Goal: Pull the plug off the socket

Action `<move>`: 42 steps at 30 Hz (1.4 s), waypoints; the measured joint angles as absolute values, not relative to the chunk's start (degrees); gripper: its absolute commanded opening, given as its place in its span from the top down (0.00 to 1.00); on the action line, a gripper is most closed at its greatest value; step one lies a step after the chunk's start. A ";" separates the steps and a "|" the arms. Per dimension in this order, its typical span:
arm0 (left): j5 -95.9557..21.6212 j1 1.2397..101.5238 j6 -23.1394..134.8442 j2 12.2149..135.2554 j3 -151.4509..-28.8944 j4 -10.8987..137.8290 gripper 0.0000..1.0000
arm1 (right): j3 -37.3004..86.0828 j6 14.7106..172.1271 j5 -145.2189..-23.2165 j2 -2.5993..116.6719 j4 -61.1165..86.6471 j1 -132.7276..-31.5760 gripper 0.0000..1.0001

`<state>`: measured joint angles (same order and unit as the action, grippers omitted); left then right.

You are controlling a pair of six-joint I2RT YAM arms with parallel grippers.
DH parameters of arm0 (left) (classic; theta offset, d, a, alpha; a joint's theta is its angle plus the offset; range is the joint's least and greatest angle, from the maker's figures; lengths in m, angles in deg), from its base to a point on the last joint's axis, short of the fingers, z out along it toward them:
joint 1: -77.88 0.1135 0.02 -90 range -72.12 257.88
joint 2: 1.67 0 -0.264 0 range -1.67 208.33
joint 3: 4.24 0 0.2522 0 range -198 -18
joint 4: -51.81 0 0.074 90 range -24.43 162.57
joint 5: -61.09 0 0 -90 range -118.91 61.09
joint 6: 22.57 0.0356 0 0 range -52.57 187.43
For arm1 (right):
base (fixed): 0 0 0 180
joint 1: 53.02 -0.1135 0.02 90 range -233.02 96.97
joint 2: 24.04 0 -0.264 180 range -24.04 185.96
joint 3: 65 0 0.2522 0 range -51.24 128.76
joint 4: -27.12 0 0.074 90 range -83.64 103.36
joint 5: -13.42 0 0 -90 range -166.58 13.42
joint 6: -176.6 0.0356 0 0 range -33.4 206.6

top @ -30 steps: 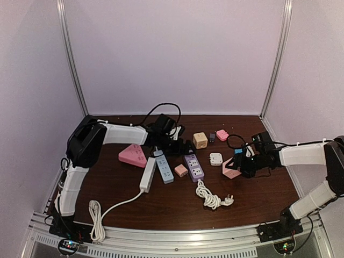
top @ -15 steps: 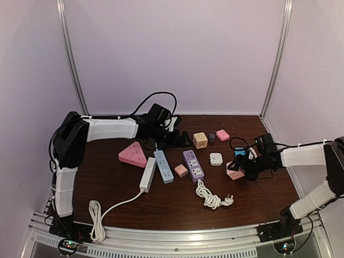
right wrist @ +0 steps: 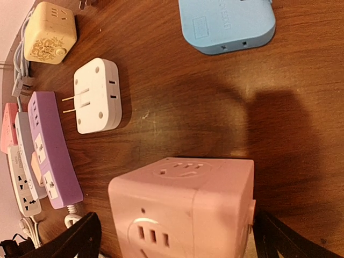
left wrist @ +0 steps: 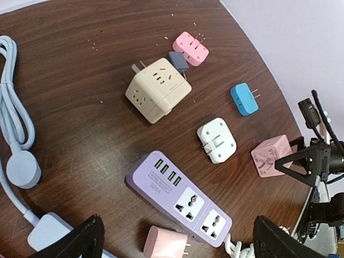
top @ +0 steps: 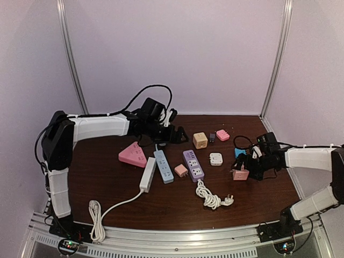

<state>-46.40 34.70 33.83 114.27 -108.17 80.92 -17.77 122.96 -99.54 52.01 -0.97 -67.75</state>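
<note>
The socket is a pink cube (top: pixel 239 175) (right wrist: pixel 183 209) standing on the table at the right. It sits between the fingers of my right gripper (top: pixel 244 169) (right wrist: pixel 177 239), which is open, with a gap showing on the left side. A blue plug (top: pixel 238 153) (right wrist: pixel 226 24) (left wrist: pixel 244 99) lies flat on the wood just behind the cube, apart from it and with its prongs free. My left gripper (top: pixel 174 130) (left wrist: pixel 174 244) hovers open and empty above the back middle of the table, to the left of the beige cube.
A beige cube socket (top: pixel 200 140), a white adapter (top: pixel 216 159), a small pink plug (top: pixel 181 170) and a pink adapter (top: pixel 222 135) lie mid-table. Left of them are blue (top: pixel 164 165) and white (top: pixel 148 174) strips and a pink triangular socket (top: pixel 132 155). A coiled white cable (top: pixel 209 198) lies in front.
My right gripper has opened wide around the pink cube and shifted slightly right. The left arm has lifted and drawn back to the left, still open.
</note>
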 measured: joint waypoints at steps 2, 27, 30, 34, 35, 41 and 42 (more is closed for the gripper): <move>-45.46 34.70 34.44 112.61 -107.23 81.23 0.02 | -17.46 122.57 -98.16 51.02 -2.04 -67.75 0.00; -23.23 47.80 40.69 75.49 -77.73 81.49 0.02 | -14.01 113.11 -71.76 41.30 10.88 -67.72 0.00; -18.91 50.77 42.57 70.07 -73.23 81.16 0.02 | -15.32 109.41 -67.98 43.74 17.68 -67.35 0.00; -18.78 58.44 44.30 66.27 -68.26 78.67 0.02 | -16.59 106.16 -64.26 48.82 26.38 -65.91 0.00; -19.19 60.71 45.08 65.79 -66.71 77.21 0.02 | -17.44 105.59 -63.65 49.82 29.02 -65.38 0.00; -20.09 67.16 49.30 62.95 -57.58 69.25 0.02 | -20.13 104.30 -63.69 53.01 38.94 -61.34 0.00; -20.02 67.36 49.98 62.51 -56.90 68.25 0.02 | -20.13 104.14 -63.87 53.01 40.04 -60.97 0.00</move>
